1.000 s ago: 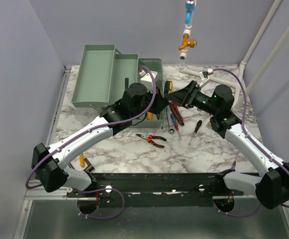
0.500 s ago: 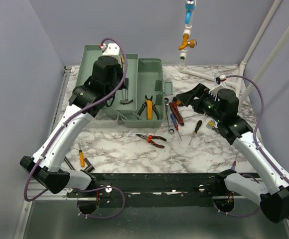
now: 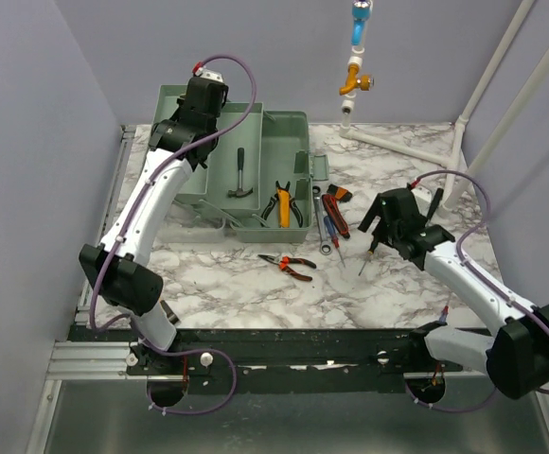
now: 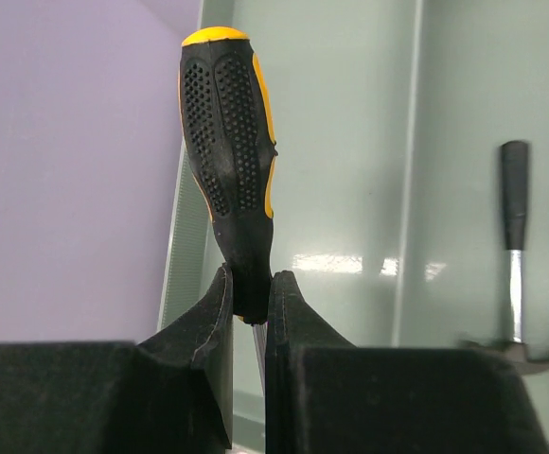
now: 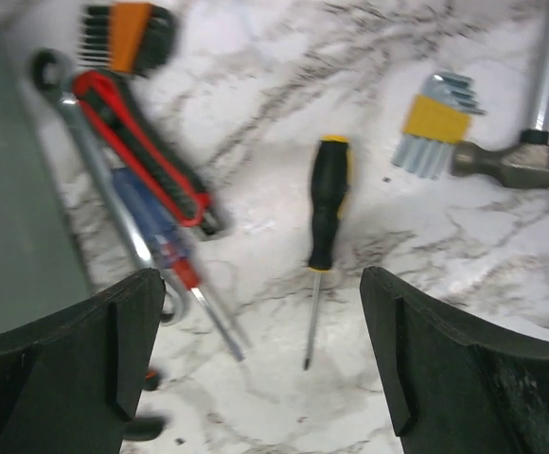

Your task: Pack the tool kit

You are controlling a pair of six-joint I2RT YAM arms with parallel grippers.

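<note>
One open green toolbox (image 3: 290, 119) holds two tools: a hammer (image 3: 240, 175) and orange-handled pliers (image 3: 282, 203). Above the box's left part, the left gripper (image 4: 249, 293) is clamped on a black-and-yellow screwdriver (image 4: 227, 151). On the marble table (image 3: 246, 295) lie red-handled pliers (image 3: 287, 266), a second hammer (image 5: 516, 165), two hex key sets (image 5: 435, 123), one red utility knife (image 5: 142, 142) and one wrench (image 5: 95, 161). The right gripper (image 5: 260, 303) hangs empty, jaws spread wide, over a second screwdriver (image 5: 328, 203).

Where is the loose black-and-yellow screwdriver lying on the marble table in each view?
Top external: screwdriver on the marble table, right of centre.
Left wrist: not in it; the gripped screwdriver there is another one.
Right wrist: centre of frame, handle toward the top.
Shared landmark: green toolbox, seen in all three views.
</note>
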